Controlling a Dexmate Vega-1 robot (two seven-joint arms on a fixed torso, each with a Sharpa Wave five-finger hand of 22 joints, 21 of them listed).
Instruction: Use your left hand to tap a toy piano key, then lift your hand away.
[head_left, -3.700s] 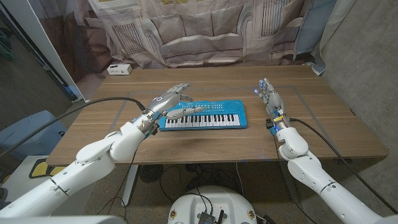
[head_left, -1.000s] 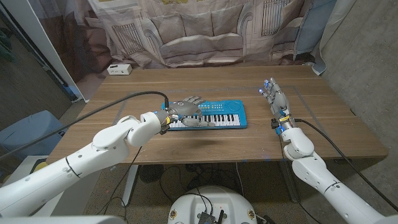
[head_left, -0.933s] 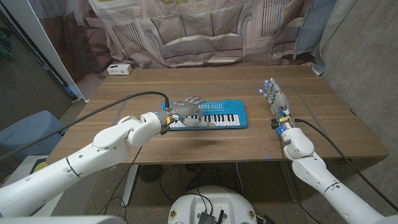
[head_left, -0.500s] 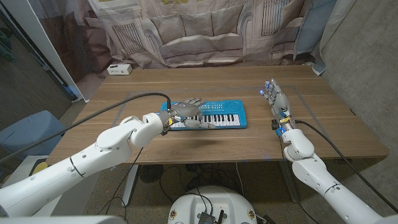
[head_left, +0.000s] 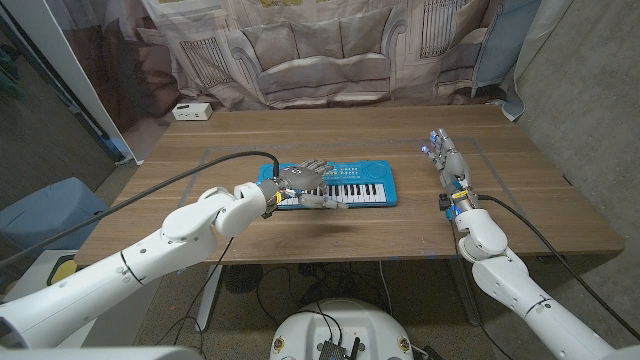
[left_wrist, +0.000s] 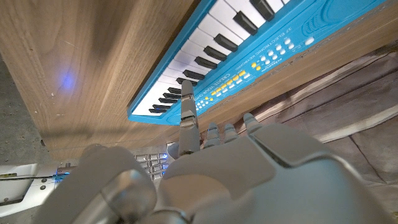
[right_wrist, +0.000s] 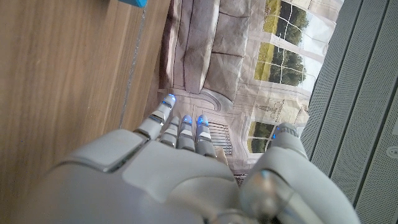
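Observation:
A blue toy piano (head_left: 352, 186) with black and white keys lies mid-table. My left hand (head_left: 303, 182) is over its left half, fingers spread, holding nothing; whether a fingertip touches the keys I cannot tell. In the left wrist view the toy piano (left_wrist: 249, 43) runs across, and one of the fingers (left_wrist: 188, 118) reaches toward the white keys near the piano's end. My right hand (head_left: 447, 160) is held on its edge above the table to the right of the piano, fingers straight and apart, holding nothing. The right hand (right_wrist: 180, 168) shows its palm in the right wrist view.
A small white box (head_left: 190, 111) sits at the table's far left corner. A curtain printed with a sofa hangs behind the table (head_left: 330, 132). Bare wood lies in front of the piano and along the right side.
My left hand has moved rightward over the piano's left keys and settled lower on them since the earliest frame. The right hand has barely moved.

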